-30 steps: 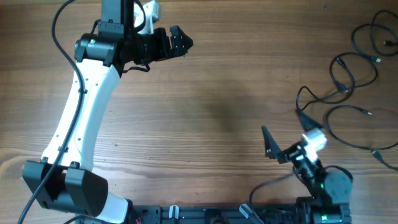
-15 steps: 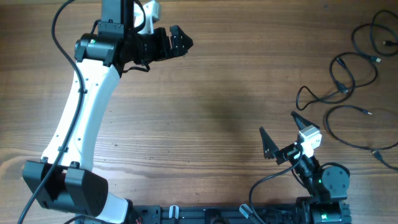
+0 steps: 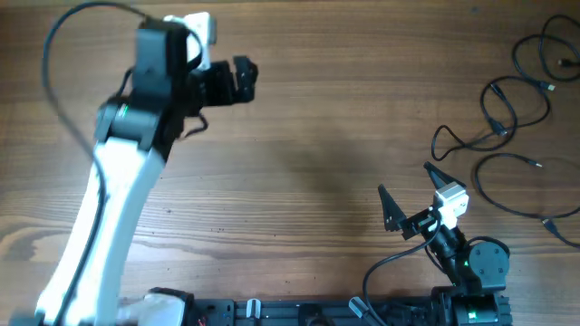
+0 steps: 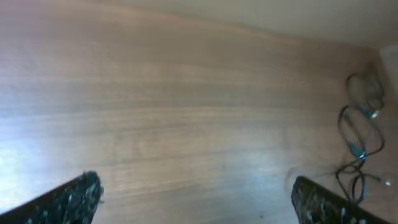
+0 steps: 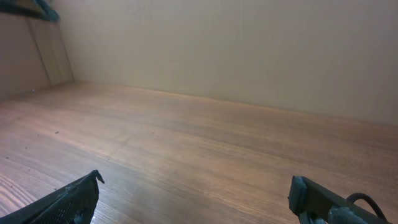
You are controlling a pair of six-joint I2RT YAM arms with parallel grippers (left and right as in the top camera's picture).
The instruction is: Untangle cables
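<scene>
**On the brown wood-grain counter (image 3: 317, 163), both claws spread and empty, cords off to the right**

Nearest the robot's base, the right claw (image 3: 404, 177) is held well above the front part of the counter. Its two black fingers are splayed wide with nothing between them. The right wrist view shows this claw (image 5: 194, 180) the same way: one fingertip in each lower corner, bare wood between them and a plain pale wall beyond.

Just beyond and to the right of it, the thin black flexible cables (image 3: 501, 129) lie in loose overlapping loops along the right edge of the counter. Small plug ends show here and there, some with a silvery tip. Neither claw touches them.

Farthest away, at the back left, the long white left arm (image 3: 118, 181) reaches up the counter to the left claw (image 3: 249, 80), well apart from the cords. From the left wrist camera this claw (image 4: 196, 182) is also spread wide over bare wood, and the cables (image 4: 356, 151) show as a blurred tangle at the right edge.
</scene>
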